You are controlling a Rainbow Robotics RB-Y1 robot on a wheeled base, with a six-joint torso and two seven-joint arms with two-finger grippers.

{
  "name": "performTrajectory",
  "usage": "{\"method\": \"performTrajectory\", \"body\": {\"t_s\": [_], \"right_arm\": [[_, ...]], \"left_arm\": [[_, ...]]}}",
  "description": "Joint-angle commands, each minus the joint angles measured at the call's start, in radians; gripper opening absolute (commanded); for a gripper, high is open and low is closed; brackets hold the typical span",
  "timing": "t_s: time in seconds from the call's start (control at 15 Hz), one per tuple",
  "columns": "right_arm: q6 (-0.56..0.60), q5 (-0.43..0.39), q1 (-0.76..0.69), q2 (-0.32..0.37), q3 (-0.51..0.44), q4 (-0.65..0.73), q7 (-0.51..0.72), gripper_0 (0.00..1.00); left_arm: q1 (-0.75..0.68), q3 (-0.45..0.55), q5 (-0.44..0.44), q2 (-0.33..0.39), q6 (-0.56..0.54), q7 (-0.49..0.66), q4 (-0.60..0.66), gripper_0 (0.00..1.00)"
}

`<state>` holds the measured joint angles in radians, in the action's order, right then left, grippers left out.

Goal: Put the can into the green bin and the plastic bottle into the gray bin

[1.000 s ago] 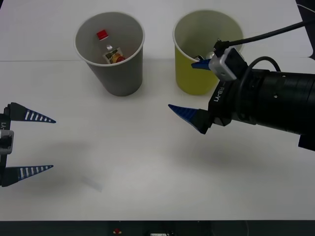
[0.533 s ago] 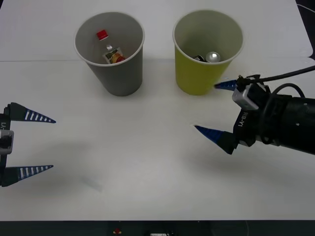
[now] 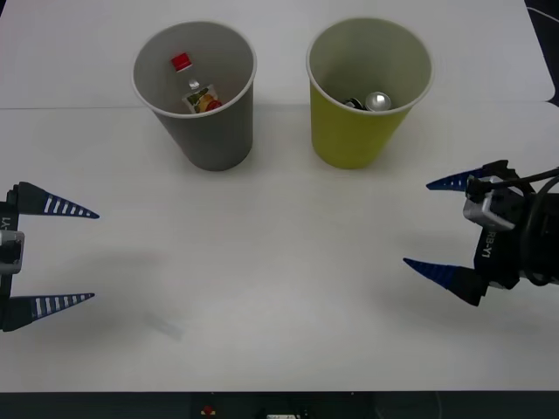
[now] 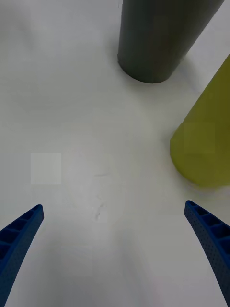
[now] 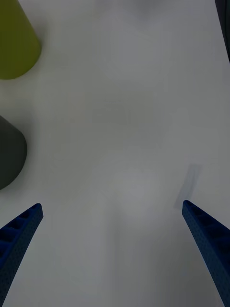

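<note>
Change: right claw (image 3: 441, 227) has been drawn back from the green bin (image 3: 362, 131) to the worktop (image 3: 262, 262) edge, wide open, empty | can (image 3: 377, 101) seen inside green bin | plastic bottle (image 3: 196, 92) inside gray bin (image 3: 210, 131) | left claw (image 3: 74, 255) parked, open, empty | task judged complete.

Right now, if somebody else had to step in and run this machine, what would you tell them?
Left gripper: open, empty, parked at the table's left edge.
Right gripper: open, empty, raised on the right side, away from the bins.
The can lies inside the green bin.
The plastic bottle lies inside the gray bin.
Done: both items sorted.
Left: nothing that I can see, apart from perhaps parking the right arm.
</note>
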<state>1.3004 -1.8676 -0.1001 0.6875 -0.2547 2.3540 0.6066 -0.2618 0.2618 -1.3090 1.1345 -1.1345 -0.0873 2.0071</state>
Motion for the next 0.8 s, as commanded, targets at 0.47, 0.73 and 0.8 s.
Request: {"method": "performTrajectory", "body": {"t_s": [0.47, 0.73, 0.8], "right_arm": [[-0.092, 0.203, -0.058, 0.287, -0.021, -0.093, -0.113, 1.00], [-0.159, 0.278, -0.102, 0.412, -0.021, -0.102, -0.134, 1.00], [-0.171, 0.297, -0.113, 0.437, -0.021, -0.105, -0.143, 1.00]], "left_arm": [[0.000, 0.000, 0.000, 0.000, 0.000, 0.000, 0.000, 1.00], [0.000, 0.000, 0.000, 0.000, 0.000, 0.000, 0.000, 1.00], [0.000, 0.000, 0.000, 0.000, 0.000, 0.000, 0.000, 1.00]]}}
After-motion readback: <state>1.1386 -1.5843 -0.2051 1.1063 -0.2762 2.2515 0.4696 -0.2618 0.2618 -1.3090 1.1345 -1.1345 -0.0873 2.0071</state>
